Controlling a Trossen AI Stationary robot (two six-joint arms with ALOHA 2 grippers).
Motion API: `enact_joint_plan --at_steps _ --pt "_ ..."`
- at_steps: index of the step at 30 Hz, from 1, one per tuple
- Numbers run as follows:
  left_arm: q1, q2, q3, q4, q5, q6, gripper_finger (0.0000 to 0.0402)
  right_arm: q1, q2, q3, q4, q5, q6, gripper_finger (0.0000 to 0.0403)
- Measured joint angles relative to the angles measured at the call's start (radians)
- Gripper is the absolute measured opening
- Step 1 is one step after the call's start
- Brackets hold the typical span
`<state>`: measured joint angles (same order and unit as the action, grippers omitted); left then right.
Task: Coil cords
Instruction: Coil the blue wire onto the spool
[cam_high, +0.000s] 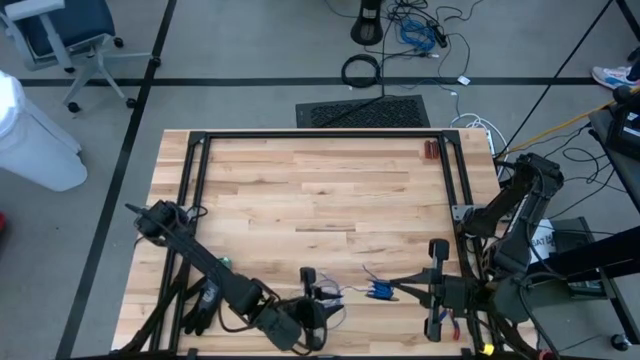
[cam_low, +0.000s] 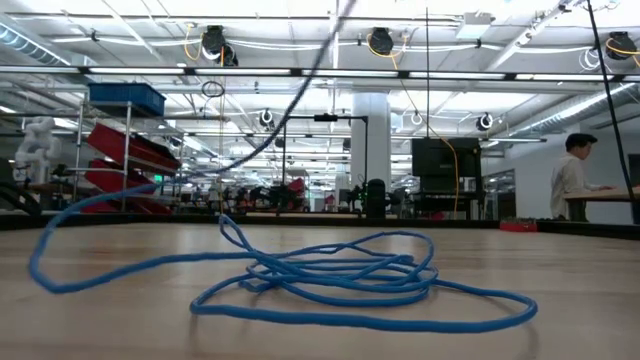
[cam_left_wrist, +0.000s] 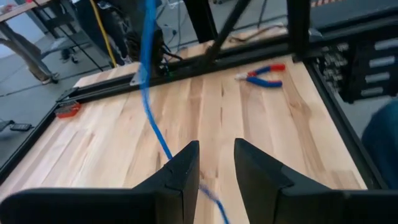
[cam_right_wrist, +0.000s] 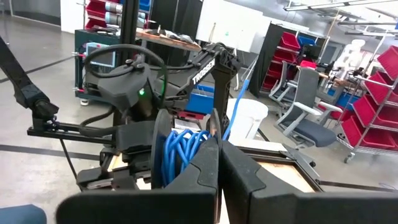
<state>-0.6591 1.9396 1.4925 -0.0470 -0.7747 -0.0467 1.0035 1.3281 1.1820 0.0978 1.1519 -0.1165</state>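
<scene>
Wood table, blue cord, workshop beyond

grey floor with dark lines, office chair, red shelving, ceiling strip lights.

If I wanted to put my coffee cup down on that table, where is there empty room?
The wide wooden middle and far part of the table, inside the black frame, is bare, apart from a small red item at the far right corner. The near edge is crowded: the blue cord lies between the left gripper and the right gripper.
</scene>
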Motion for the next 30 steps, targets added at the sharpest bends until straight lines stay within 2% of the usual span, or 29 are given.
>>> enact_joint_plan --at_steps 9,15,22,30 --pt "-0.037 0.0 0.0 0.013 -0.017 -0.009 0.0107 0.0 0.0 0.0 0.0 0.0 -0.004 0.0" --pt "-0.034 0.0 0.0 0.012 -0.016 -0.115 0.0107 0.0 0.0 0.0 -0.002 0.0 -0.004 0.0" --pt "0.005 0.004 0.001 0.017 0.069 -0.252 0.0107 0.0 0.001 0.0 -0.002 0.0 -0.005 0.0" --pt "0.03 0.072 0.001 0.051 0.091 -0.233 0.0107 0.0 0.001 0.0 -0.003 0.0 -0.005 0.0"
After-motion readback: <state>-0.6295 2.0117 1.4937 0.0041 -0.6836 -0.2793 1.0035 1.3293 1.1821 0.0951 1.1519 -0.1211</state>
